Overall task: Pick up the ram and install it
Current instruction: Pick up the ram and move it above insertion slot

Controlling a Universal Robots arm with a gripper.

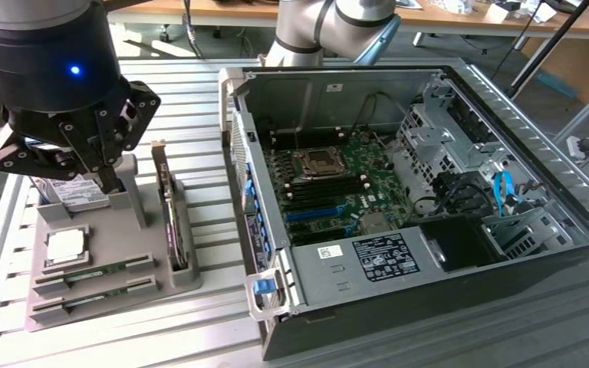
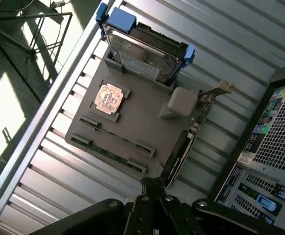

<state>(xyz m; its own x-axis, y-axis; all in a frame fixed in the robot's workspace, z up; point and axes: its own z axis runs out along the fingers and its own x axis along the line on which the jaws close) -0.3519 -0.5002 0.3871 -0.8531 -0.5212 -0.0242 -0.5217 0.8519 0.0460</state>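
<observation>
Two rams stand on edge in parallel slots of a grey holder tray [image 1: 120, 230]: one ram [image 1: 97, 271] and a second ram [image 1: 98, 291] beside it. In the wrist view they show as thin green strips, one ram [image 2: 117, 139] and the other ram [image 2: 107, 155]. My gripper [image 1: 108, 185] hangs high above the tray's part by the rams' ends and the expansion card, away from the hard drive. Its fingers are shut together with nothing between them. Seen from the wrist, my gripper [image 2: 154, 183] points down at the tray's edge by the expansion card's end.
The tray also holds a silver hard drive [image 2: 142, 54], a CPU [image 2: 108, 98] and a dark expansion card [image 1: 172, 218] on edge. An open computer case [image 1: 478, 253] lies at the exterior view's right, its motherboard [image 1: 340, 172] exposed. A slatted metal table [image 1: 202, 330] carries everything.
</observation>
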